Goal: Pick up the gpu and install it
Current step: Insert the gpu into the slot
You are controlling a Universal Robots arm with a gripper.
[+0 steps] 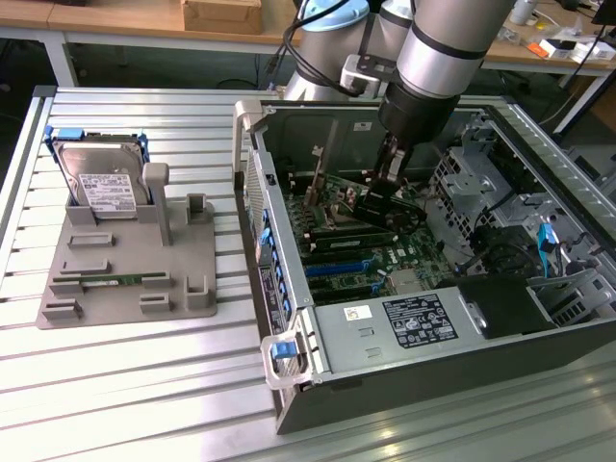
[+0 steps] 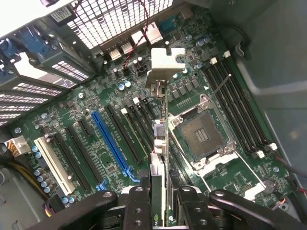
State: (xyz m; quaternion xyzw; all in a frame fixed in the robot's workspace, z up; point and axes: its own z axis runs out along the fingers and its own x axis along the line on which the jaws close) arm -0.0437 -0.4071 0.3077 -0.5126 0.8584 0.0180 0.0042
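A ribbed aluminium tabletop [image 1: 125, 404] in a cluttered workshop carried an open grey steel computer case [image 1: 404, 385] and, at the exterior view's left, a moulded grey holder [image 1: 192, 250]. The claw [image 2: 162, 200] was clamped on the gpu [image 2: 160, 132], a thin dark card with a silver bracket. It held the card edge-on over the green motherboard [image 2: 62, 110], inside the case.

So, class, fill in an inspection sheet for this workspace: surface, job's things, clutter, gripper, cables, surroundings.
Surface: slatted metal table.
Job's things: gpu edge-on above the motherboard, inside the open computer case.
Clutter: hard drive upright and memory stick lying in a grey holder.
Gripper: gripper shut on the gpu.
Cables: black bundle and blue cable in the case.
Surroundings: wooden bench, cardboard box.
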